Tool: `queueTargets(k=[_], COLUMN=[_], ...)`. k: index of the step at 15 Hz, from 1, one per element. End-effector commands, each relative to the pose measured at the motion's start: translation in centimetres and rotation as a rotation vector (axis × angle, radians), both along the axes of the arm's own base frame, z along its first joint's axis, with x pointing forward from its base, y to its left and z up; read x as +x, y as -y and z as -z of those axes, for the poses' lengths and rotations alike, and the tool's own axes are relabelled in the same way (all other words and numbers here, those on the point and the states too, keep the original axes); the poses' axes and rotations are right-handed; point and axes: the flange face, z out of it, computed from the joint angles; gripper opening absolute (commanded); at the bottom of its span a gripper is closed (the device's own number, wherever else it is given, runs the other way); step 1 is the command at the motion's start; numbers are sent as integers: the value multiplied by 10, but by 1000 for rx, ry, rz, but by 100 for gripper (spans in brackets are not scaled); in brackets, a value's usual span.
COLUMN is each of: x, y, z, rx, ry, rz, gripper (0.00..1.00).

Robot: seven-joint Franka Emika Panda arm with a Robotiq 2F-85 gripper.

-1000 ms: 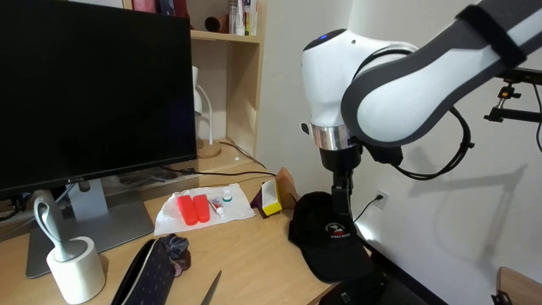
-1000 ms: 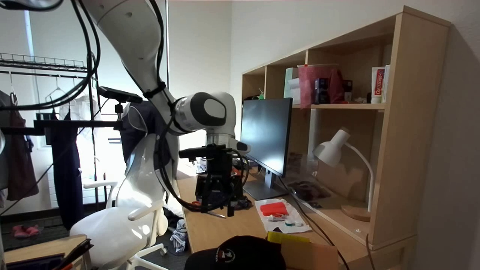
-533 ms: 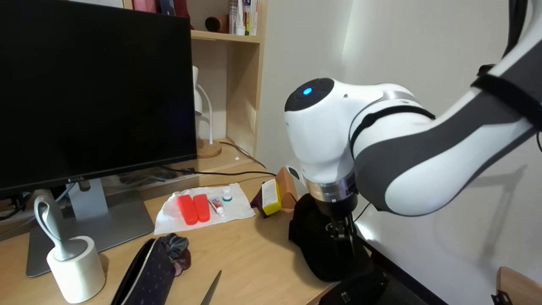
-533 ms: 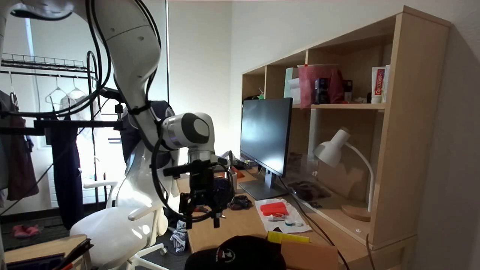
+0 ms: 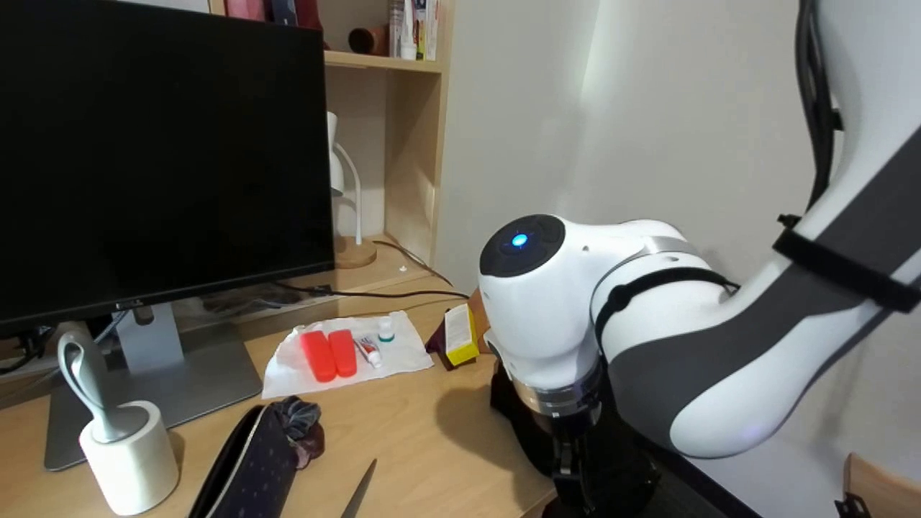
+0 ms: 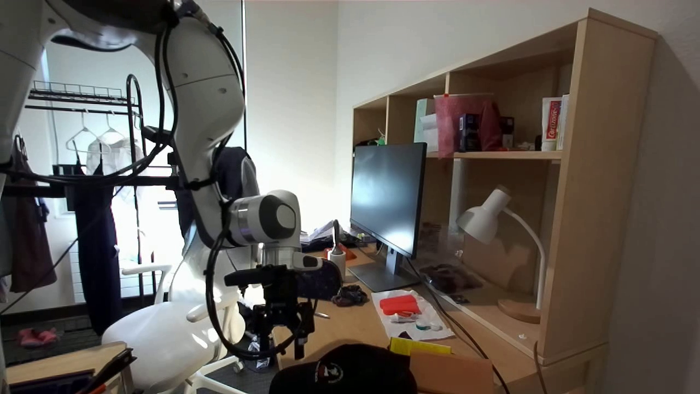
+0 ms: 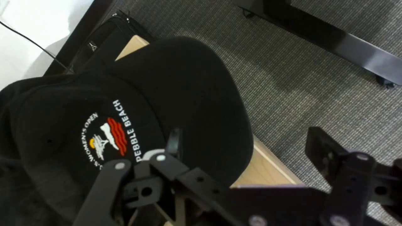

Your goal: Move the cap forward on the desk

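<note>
The black cap [image 7: 201, 94] lies at the desk's corner, brim reaching the front edge, red-white mark and white lettering on its crown in the wrist view. It shows in both exterior views [image 5: 512, 410] [image 6: 355, 369], largely hidden by my arm in one and cut by the frame's bottom in the other. The tan desk [image 7: 263, 166] also shows in both exterior views [image 5: 424, 432] [image 6: 350, 328]. My gripper [image 7: 246, 138] is open and empty. One finger is over the brim, the other past the desk edge over the floor. It also shows in both exterior views [image 5: 572, 478] [image 6: 281, 345]. Contact with the cap cannot be told.
A yellow box [image 5: 460, 334] stands by the cap. A white paper [image 5: 410, 352] holds red cases and a small tube. A patterned pouch [image 5: 252, 467], a blade [image 5: 358, 489], a white holder [image 5: 129, 460] and a monitor [image 5: 165, 165] are further along. A black bag [image 7: 103, 40] lies below the desk corner.
My arm has come down a long way and shifted toward the brim and the desk's front edge. The gripper stays open. The cap shows no visible movement.
</note>
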Motion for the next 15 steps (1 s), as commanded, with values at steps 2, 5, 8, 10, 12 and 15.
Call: queueTargets(k=[2, 5, 8, 10, 12, 15], x=[10, 18, 25, 26, 27, 29], y=[3, 7, 10, 13, 15, 14], z=[25, 34, 40, 45, 49, 53], rx=[-56, -114, -160, -187, -219, -240], ry=[85, 125, 158, 159, 160, 141], rz=[83, 120, 141, 154, 171, 168], gripper=[100, 100, 100, 100, 100, 74])
